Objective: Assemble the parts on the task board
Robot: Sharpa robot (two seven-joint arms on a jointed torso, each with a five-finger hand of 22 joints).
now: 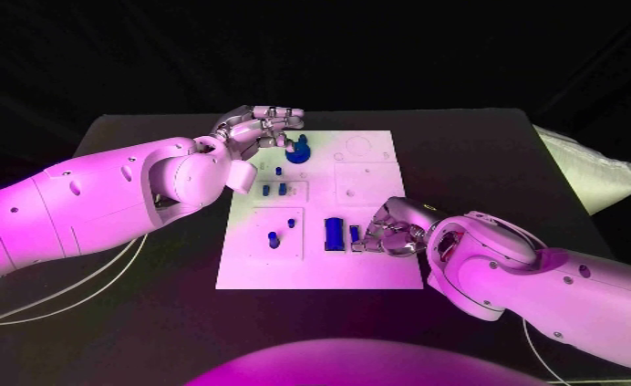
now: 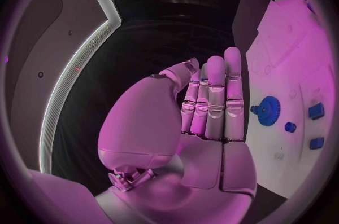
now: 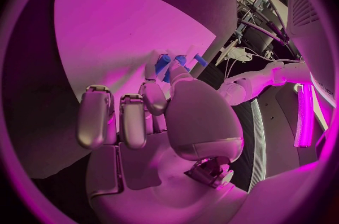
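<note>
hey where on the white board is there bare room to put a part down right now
Bare: the near strip of the task board, in front of the right hand, and the far right corner beyond it. Crowded: the middle column of blue parts and the gear under the left hand.

Flat white rectangular task board (image 1: 375,267) lying at the middle of the black table. Round blue toothed gear (image 1: 298,153) seated near its far left corner; small blue pegs (image 1: 279,190) upright mid-left, blue block (image 1: 334,234) near the near edge.
</note>
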